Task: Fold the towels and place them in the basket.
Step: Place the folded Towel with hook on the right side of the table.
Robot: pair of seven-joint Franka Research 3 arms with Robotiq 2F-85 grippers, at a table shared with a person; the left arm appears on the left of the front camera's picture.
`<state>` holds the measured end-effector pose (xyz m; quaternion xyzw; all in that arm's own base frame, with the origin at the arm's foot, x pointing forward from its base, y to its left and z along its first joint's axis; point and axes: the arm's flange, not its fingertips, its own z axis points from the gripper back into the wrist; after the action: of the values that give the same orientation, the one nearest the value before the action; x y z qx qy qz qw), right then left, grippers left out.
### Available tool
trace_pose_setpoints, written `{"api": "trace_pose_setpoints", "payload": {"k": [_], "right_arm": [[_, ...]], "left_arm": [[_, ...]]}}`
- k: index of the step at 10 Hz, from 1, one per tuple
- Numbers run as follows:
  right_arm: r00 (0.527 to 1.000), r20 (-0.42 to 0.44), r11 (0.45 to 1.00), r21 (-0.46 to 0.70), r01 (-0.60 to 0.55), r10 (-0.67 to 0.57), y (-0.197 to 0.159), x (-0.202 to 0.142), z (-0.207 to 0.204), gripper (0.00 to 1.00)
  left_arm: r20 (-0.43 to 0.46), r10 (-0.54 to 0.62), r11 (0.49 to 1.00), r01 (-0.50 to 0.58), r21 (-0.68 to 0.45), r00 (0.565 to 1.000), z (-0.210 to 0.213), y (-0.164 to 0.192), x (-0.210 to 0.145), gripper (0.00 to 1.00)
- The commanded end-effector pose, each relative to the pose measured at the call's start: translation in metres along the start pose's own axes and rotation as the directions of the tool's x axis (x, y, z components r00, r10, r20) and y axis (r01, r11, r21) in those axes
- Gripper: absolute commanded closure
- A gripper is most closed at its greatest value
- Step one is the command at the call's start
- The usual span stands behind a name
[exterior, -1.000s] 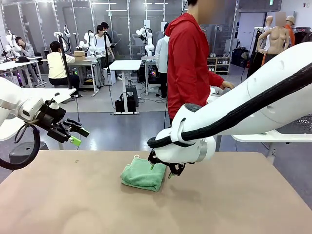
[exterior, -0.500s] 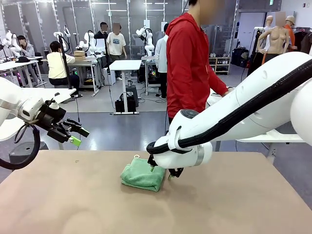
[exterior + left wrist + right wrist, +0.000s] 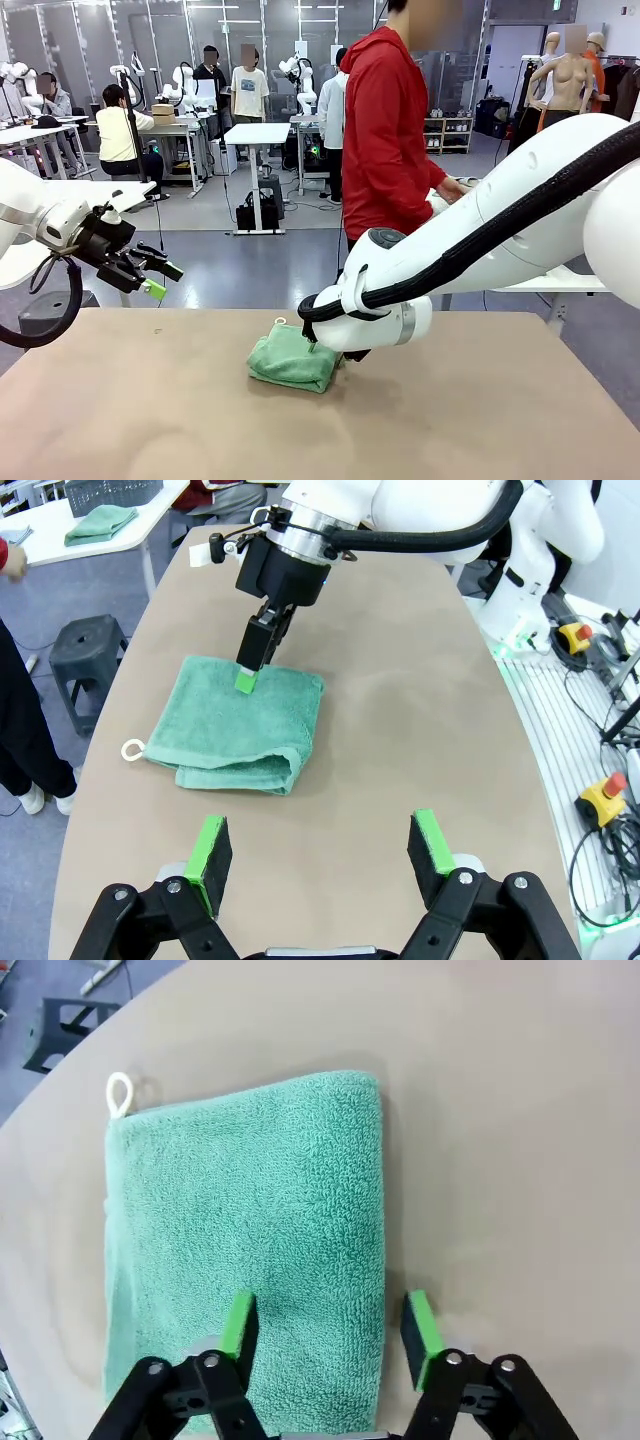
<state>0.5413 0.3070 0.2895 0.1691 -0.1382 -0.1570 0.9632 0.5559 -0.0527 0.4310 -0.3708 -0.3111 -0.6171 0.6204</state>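
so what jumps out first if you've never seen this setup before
A folded green towel lies in the middle of the table, with the right gripper down over its edge, one finger on the cloth and one beside it. The left gripper hangs open, raised at the left, and a person in a red jacket stands at the far side.

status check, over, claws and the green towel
Left claw open, hovering off to the side. Right claw down astride an edge of the folded green towel, jaws apart, no grip yet. Nothing blocking it.
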Motion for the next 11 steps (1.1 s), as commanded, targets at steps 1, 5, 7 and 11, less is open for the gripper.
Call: {"api": "trace_pose_setpoints", "payload": {"k": [1, 5, 7, 11], "right_arm": [[0.999, 0.028, 1.000, 0.005, -0.023, 0.023, 0.0058, 0.0000, -0.0020, 0.54], [0.999, 0.036, 1.000, 0.007, -0.029, 0.028, 0.0052, -0.0013, -0.0021, 0.94], [0.999, 0.030, 0.999, 0.003, -0.042, 0.042, 0.0058, -0.0013, -0.0025, 1.00], [1.000, 0.009, 1.000, 0.007, -0.029, 0.029, 0.0021, -0.0006, 0.0007, 1.00]], "left_arm": [[-0.017, -0.008, 1.000, 0.007, -0.005, 1.000, 0.0008, -0.0001, 0.0011, 0.11], [-0.017, -0.008, 1.000, 0.007, -0.005, 1.000, 0.0008, -0.0001, 0.0011, 0.11], [-0.017, -0.008, 1.000, 0.007, -0.005, 1.000, 0.0008, -0.0001, 0.0011, 0.11], [-0.017, -0.008, 1.000, 0.007, -0.005, 1.000, 0.0008, -0.0001, 0.0011, 0.11]]}}
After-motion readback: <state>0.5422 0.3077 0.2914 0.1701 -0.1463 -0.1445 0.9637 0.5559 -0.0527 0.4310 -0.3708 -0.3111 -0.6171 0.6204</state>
